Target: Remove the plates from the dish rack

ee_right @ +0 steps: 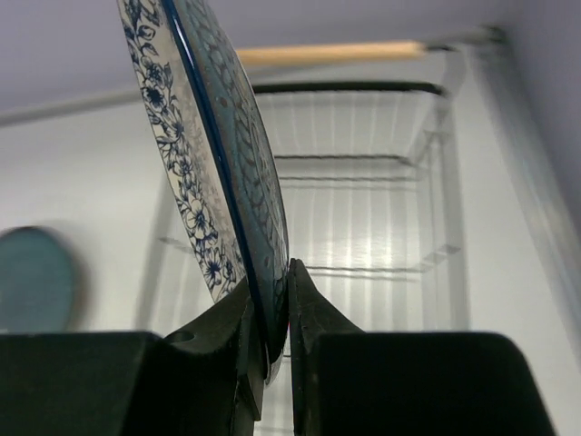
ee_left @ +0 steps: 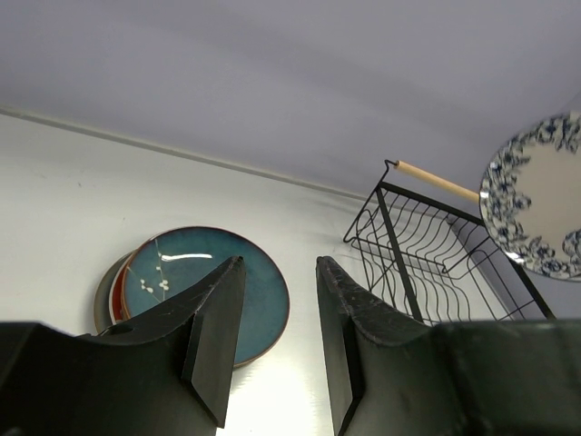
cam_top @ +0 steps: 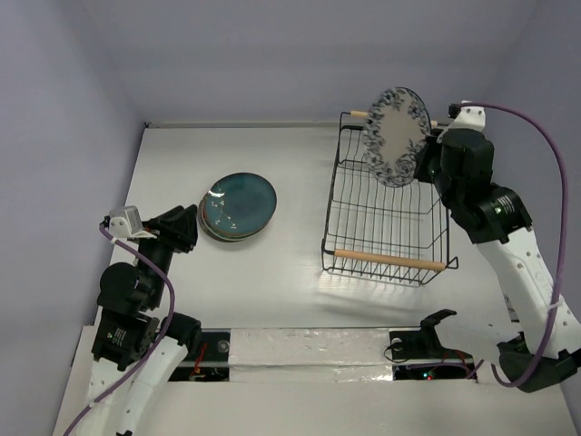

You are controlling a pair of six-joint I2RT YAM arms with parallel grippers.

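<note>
My right gripper is shut on the rim of the white plate with blue floral rim and holds it upright above the far end of the black wire dish rack. In the right wrist view the plate stands edge-on between my fingers. No plate shows inside the rack. A stack of plates lies left of the rack, the teal-green one on top; red and grey rims show under it in the left wrist view. My left gripper is open and empty, just left of the stack.
The rack's wooden handles sit at its near end and its far end. The back wall rises just behind the rack. A taped strip runs along the table's near edge between the arm bases.
</note>
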